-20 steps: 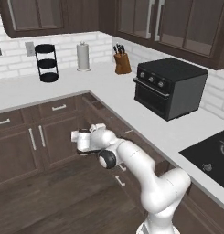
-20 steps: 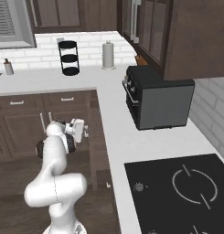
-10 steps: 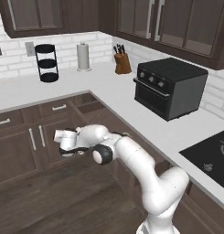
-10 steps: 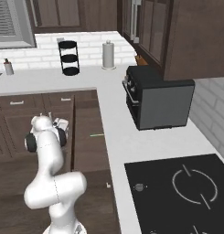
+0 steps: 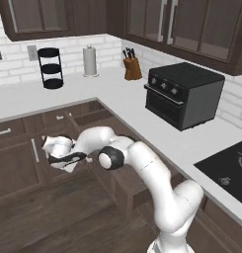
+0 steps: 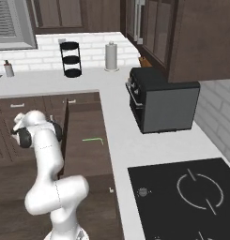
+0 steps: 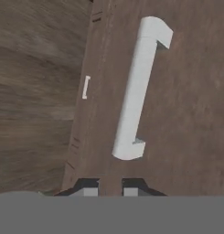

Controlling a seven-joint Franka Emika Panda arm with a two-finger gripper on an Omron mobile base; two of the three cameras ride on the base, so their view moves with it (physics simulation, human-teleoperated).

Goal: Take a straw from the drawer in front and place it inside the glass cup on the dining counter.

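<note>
straw (image 6: pixel 93 139) in drawer (image 6: pixel 86 140) | oven (image 6: pixel 161 101) on wall counter (image 6: pixel 130 150)

2 base views share the wall counter (image 5: pixel 117 99); hand view close on cabinet fronts.

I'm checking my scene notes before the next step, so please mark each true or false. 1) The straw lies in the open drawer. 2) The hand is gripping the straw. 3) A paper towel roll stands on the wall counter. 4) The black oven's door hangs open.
1) True: the straw lies flat in the pulled-out drawer.
2) False: nothing sits between the fingertips of the hand. It faces a silver bar handle on a brown wooden front, while the straw lies in the drawer.
3) True: the paper towel roll stands upright on the wall counter, by the brick wall.
4) False: the door of the black oven is closed.
</note>
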